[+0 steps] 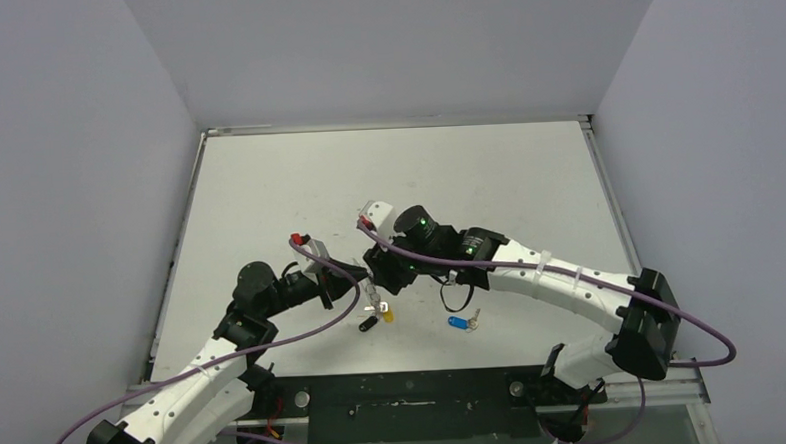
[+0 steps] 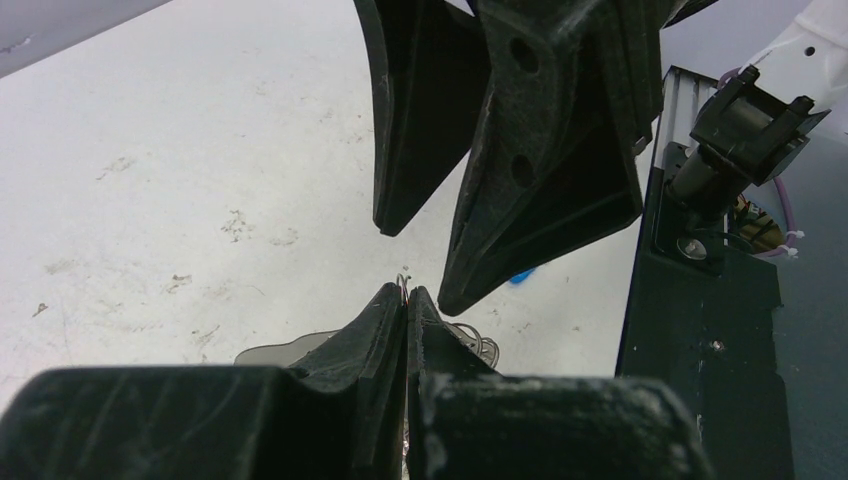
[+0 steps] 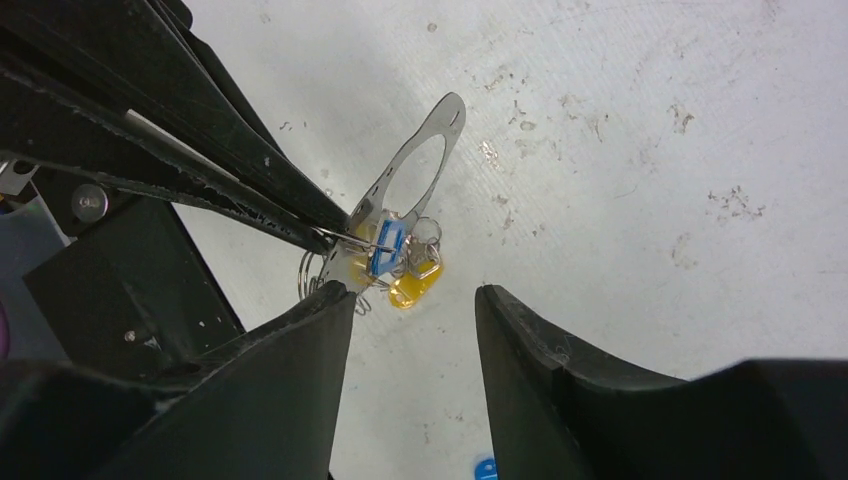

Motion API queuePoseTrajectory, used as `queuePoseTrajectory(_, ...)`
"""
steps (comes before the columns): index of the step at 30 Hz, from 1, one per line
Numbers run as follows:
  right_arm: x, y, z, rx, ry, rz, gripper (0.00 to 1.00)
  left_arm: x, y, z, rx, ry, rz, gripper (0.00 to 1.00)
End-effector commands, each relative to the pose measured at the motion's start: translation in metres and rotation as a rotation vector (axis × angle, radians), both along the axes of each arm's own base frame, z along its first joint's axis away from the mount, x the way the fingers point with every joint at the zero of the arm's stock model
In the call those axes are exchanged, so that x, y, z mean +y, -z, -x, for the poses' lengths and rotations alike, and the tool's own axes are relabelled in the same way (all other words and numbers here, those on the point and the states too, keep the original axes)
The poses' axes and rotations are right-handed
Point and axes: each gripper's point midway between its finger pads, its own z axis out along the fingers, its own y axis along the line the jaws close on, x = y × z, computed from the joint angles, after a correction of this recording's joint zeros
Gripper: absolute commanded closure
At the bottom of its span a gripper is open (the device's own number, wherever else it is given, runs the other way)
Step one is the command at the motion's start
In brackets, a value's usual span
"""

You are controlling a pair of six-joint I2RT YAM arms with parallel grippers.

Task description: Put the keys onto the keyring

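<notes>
- Top external: high behind the bases, looking down on the table (image 1: 297,186), far from both pincers.
- Left wrist: close behind the left gripper (image 2: 407,292), facing the right gripper (image 2: 415,268).
- Right wrist: close, facing back; both wrist views share the keyring (image 3: 338,238) between the pincers.

Yellow key (image 3: 415,287), blue key (image 3: 385,248), black key (image 1: 367,324) (table (image 1: 487,178) white, speckled).

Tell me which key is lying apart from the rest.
The blue-headed key, alone on the table; the black key and yellow key are bunched together at the held keyring, off to its left.
</notes>
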Motion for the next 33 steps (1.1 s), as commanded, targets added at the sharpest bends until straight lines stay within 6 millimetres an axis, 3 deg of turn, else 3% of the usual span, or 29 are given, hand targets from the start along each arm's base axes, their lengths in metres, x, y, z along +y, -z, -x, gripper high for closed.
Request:
queuePoseTrajectory(1,0.003,-0.039,-0.003,-0.058,-0.011,-0.143,0.48,-0.001,-0.02,-0.001,-0.068,0.0,0.046,1.0)
queuePoseTrajectory(5,-0.003,-0.055,-0.008,-0.078,-0.001,-0.263,0.35,-0.001,-0.02,0.0,-0.071,0.003,0.047,1.0)
queuePoseTrajectory(8,-0.013,-0.084,-0.013,-0.147,0.017,-0.419,0.29,-0.001,-0.022,0.001,-0.082,0.008,0.051,1.0)
queuePoseTrajectory(11,-0.036,-0.092,-0.023,-0.252,0.113,-0.46,0.29,-0.001,-0.024,0.004,-0.096,0.017,0.052,1.0)
queuePoseTrajectory(14,-0.042,-0.099,-0.02,-0.394,0.056,-0.515,0.32,-0.001,-0.024,0.005,-0.106,0.022,0.052,1.0)
queuePoseTrajectory(19,-0.031,-0.094,-0.002,-0.516,-0.134,-0.564,0.27,-0.004,-0.027,0.012,-0.159,0.068,0.071,1.0)
queuePoseTrajectory(24,-0.007,-0.08,0.013,-0.496,-0.316,-0.574,0.26,-0.007,-0.029,0.02,-0.217,0.119,0.08,1.0)
queuePoseTrajectory(28,0.009,-0.078,0.021,-0.472,-0.409,-0.61,0.3,-0.008,-0.029,0.024,-0.238,0.141,0.08,1.0)
queuePoseTrajectory(33,0.015,-0.075,0.026,-0.5,-0.465,-0.641,0.38,-0.008,-0.033,0.027,-0.258,0.152,0.089,1.0)
